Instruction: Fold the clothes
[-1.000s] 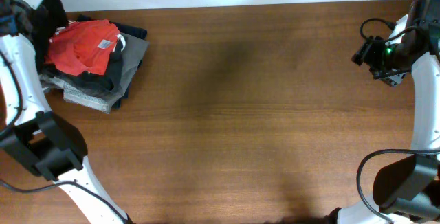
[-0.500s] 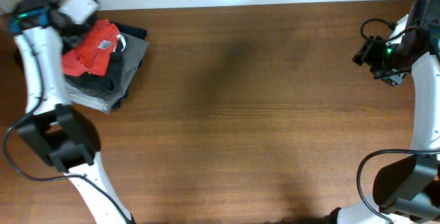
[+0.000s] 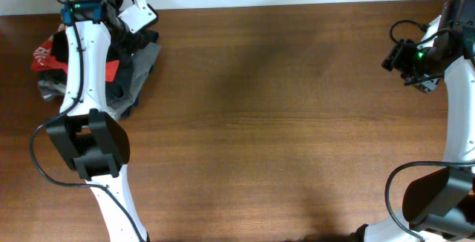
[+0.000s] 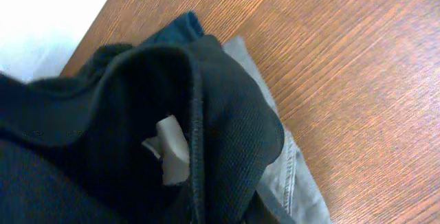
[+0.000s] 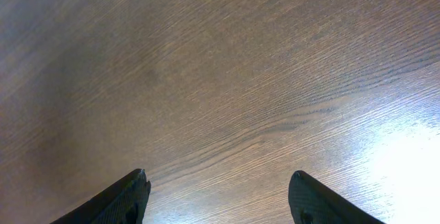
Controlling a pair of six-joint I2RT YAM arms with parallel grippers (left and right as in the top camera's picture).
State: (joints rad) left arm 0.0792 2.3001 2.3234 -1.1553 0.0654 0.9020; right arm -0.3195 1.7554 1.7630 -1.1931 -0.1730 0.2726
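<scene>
The clothes, a black shirt (image 4: 227, 107) with a small white tag (image 4: 172, 148) inside its collar, bunch up right against the left wrist camera and hide the fingers. In the overhead view the left gripper (image 3: 128, 43) is above the garment pile at the table's back left corner. It is shut on the black fabric (image 3: 122, 86). The right gripper (image 5: 220, 183) hangs open over bare wood, with nothing between its fingers (image 5: 124, 196). From overhead the right gripper (image 3: 401, 58) is near the back right edge.
A red garment (image 3: 44, 49) lies at the pile's left side, partly behind the left arm. A grey garment (image 3: 145, 65) lies under the black one, and its hem (image 4: 292, 176) shows in the left wrist view. The brown table (image 3: 282, 123) stretches between the arms.
The left arm has swung in from the left edge over the pile. The red garment has not moved. The right arm has not moved.
</scene>
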